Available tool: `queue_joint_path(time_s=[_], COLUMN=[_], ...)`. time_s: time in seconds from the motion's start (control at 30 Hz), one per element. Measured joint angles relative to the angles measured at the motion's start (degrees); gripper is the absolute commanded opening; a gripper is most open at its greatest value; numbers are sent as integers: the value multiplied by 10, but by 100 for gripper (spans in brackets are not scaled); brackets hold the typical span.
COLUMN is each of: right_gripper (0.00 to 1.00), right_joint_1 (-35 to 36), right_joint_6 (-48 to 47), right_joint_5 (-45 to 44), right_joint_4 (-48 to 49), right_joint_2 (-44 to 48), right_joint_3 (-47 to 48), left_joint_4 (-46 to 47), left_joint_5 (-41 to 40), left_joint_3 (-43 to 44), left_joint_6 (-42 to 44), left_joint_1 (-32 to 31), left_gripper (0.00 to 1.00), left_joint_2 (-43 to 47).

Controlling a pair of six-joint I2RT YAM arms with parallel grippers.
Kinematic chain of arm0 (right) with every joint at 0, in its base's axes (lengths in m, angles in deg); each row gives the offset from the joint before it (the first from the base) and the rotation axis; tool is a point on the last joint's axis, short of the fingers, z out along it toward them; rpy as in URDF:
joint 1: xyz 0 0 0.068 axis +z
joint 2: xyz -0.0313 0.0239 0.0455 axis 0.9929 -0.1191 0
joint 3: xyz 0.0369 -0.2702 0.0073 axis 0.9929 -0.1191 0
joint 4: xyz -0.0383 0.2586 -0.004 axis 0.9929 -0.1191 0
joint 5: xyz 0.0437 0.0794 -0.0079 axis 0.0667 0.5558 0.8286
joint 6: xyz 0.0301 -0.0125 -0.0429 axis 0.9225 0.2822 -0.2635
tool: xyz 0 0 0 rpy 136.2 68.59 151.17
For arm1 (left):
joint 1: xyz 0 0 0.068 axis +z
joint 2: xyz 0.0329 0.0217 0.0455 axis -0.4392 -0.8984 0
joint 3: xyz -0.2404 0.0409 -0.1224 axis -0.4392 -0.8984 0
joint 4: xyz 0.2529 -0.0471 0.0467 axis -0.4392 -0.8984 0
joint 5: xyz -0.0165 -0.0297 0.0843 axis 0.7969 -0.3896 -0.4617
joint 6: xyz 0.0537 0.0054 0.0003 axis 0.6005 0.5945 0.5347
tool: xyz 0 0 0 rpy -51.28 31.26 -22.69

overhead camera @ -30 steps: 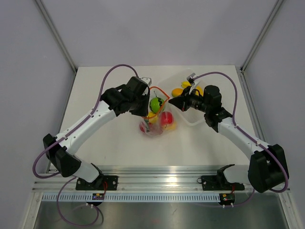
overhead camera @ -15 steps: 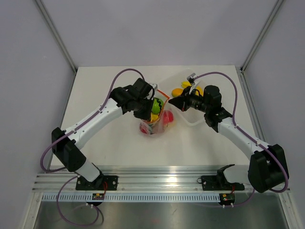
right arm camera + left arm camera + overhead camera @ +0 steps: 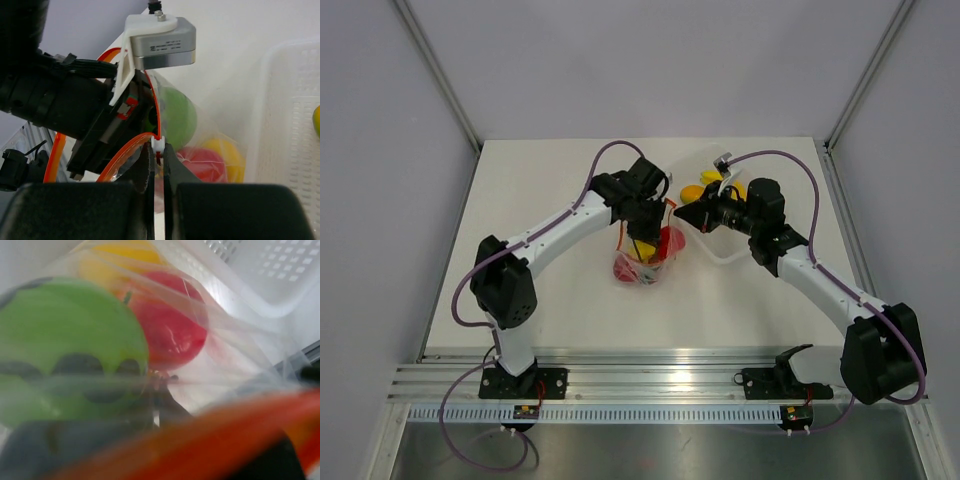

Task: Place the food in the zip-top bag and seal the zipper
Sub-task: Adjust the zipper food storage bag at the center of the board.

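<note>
We clamp the right gripper (image 3: 158, 152) on the zipper (image 3: 210, 435) at its white slider (image 3: 158, 142); the strip runs leftward toward the left gripper (image 3: 645, 228), whose grip we cannot tell.

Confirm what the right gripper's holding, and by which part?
The right gripper is shut on the zipper, pinched at its white clip on the zip-top bag's mouth.

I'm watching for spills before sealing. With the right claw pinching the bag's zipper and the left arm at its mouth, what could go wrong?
1. The right claw grips only the thin zipper; a slip could drop the bag and spill the food.
2. The left claw sits at the mouth, so the zipper may snag on it.
3. More pieces lie in the tray; sealing now would leave them out.
</note>
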Motion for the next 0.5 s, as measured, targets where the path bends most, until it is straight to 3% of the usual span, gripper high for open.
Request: queue_joint_path(time_s=[0.4, 0.5], right_gripper=[0, 0], right_joint_1=[0, 0], right_joint_6=[2, 4], right_joint_5=[-6, -10], right_joint_4=[-21, -35], right_joint_2=[19, 19], right_joint_3=[0, 1], left_joint_4=[40, 36], left_joint_5=[-1, -2], left_joint_3=[13, 14], left_joint_6=[-24, -14], left_joint_1=[43, 42], left_gripper=[0, 14], left_joint_2=[-16, -12])
